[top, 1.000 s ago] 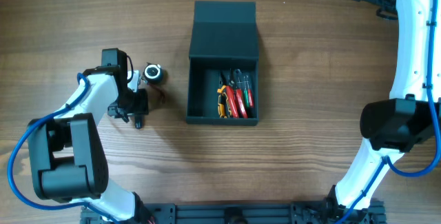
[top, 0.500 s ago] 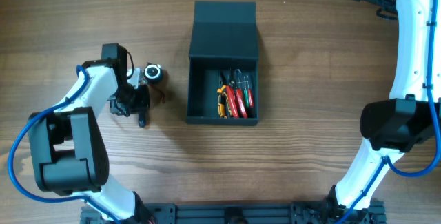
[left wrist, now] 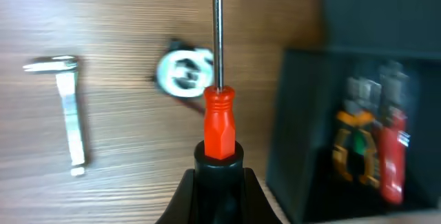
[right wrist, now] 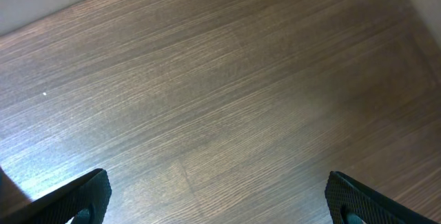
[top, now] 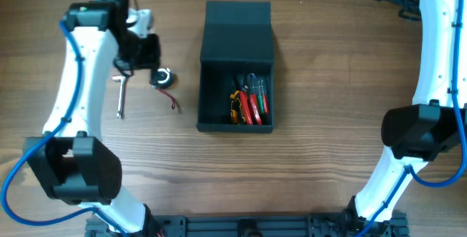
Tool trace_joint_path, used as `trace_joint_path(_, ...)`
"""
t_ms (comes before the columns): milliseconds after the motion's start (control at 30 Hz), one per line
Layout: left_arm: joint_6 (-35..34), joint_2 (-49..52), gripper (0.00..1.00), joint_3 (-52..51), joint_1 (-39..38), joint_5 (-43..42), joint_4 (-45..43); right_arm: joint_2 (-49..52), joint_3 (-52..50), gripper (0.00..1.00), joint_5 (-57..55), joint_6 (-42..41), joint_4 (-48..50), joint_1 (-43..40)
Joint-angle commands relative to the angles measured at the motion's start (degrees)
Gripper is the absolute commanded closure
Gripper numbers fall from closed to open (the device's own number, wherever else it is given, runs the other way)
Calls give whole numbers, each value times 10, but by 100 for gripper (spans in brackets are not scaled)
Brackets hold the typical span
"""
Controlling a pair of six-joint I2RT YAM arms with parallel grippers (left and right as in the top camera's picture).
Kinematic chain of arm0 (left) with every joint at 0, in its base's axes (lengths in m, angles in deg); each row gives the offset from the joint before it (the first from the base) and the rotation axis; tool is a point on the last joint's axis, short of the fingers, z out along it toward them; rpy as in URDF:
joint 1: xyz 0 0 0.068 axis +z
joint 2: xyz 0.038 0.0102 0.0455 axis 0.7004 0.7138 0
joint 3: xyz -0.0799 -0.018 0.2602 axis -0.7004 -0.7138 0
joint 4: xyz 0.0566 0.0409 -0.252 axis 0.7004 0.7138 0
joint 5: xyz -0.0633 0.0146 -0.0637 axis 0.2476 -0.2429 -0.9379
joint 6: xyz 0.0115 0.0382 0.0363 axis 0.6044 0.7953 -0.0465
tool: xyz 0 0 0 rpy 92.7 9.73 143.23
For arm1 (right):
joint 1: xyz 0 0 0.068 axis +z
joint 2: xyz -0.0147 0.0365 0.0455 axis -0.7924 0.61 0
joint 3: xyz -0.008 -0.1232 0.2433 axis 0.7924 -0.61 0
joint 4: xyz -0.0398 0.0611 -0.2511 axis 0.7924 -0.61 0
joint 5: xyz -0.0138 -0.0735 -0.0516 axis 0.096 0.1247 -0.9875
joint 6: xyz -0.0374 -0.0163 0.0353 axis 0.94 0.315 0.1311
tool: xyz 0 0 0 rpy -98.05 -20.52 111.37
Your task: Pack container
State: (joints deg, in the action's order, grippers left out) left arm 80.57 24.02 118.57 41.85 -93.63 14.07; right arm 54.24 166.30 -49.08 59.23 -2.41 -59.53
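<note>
The dark teal container (top: 208, 84) stands open mid-table, its flap lid (top: 237, 25) folded back on the far side. Pliers with red, orange and green handles (top: 249, 102) lie inside at the right. My left gripper (top: 144, 53) is raised left of the container and shut on a screwdriver with an orange-red handle (left wrist: 219, 120); its shaft points out ahead of the jaws (left wrist: 219, 172). The container's wall (left wrist: 303, 127) shows at the right of the left wrist view. My right gripper (right wrist: 220, 207) is open and empty over bare wood.
A small round silver-and-black part (top: 163, 76) with a thin red wire (top: 173, 104) lies left of the container. An L-shaped metal key (top: 120, 95) lies further left; both also show in the left wrist view, part (left wrist: 182, 72) and key (left wrist: 69, 114). The right arm (top: 438, 62) runs along the right edge.
My left gripper has risen and moved toward the far side with the screwdriver in it, uncovering the metal key on the table. The right arm has not moved.
</note>
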Motion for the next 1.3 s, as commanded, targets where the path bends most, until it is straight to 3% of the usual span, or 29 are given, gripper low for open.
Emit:
trace_joint_path(0, -3, -23, 96, 13, -86, -50, 0, -12, 9, 0, -12, 1, 1, 1)
trace_joint_path(100, -2, -23, 96, 13, -183, -47, -25, -12, 9, 0, -12, 1, 1, 1)
trace_joint_path(300, -14, -23, 96, 11, -264, -3, -29, -12, 9, 0, -12, 0, 1, 1)
trace_joint_path(533, -12, 0, 96, -57, -268, 10, -53, -12, 9, 0, -11, 1, 1, 1)
trace_joint_path(967, -12, 6, 96, -209, -267, 44, -187, -12, 9, 0, -12, 1, 1, 1)
trace_joint_path(1267, -12, 33, 96, -228, -267, 65, -215, -12, 9, 0, -11, 1, 1, 1)
